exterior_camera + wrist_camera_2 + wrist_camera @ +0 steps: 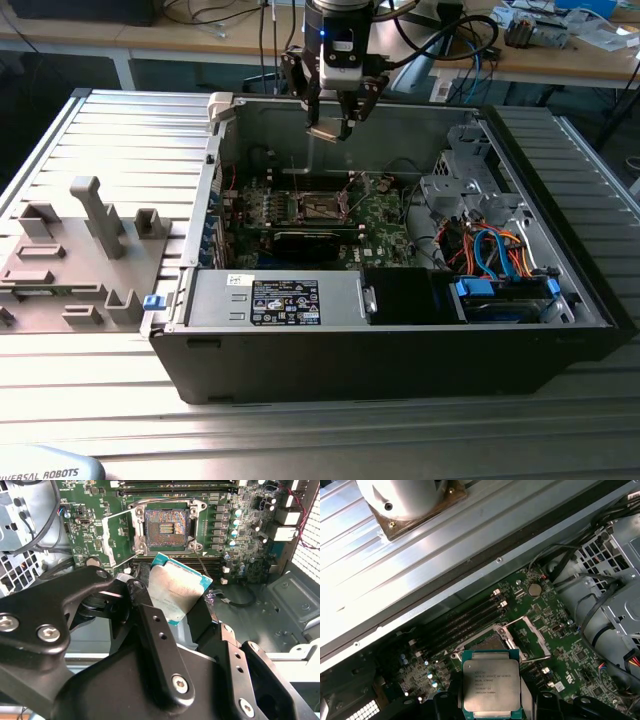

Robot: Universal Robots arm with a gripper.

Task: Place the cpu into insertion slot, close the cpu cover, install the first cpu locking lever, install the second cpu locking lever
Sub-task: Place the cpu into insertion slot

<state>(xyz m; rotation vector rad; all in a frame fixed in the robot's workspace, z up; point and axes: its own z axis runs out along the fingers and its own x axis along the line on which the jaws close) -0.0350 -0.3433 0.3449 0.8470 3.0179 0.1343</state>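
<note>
My gripper (334, 122) hangs high over the open computer case, shut on the cpu (325, 132), a thin silvery square plate tilted between the black fingers (145, 600). Both wrist views show the cpu (175, 591) (492, 682) held by two opposite edges. Below it on the green motherboard lies the insertion slot (318, 205) (166, 526), a dark square socket with a metal rim and bare contacts. Its cpu cover (114, 537) (532, 636) stands swung open beside it. In the first wrist view the held cpu hides part of the insertion slot (487, 641).
The case's walls (215, 160) ring the board. A power supply (285, 298) sits at the near edge and a metal drive cage (465, 190) with coloured cables (490, 245) at the exterior view's right. Black memory slots (175, 486) run beside the socket. A grey fixture tray (80, 250) lies outside.
</note>
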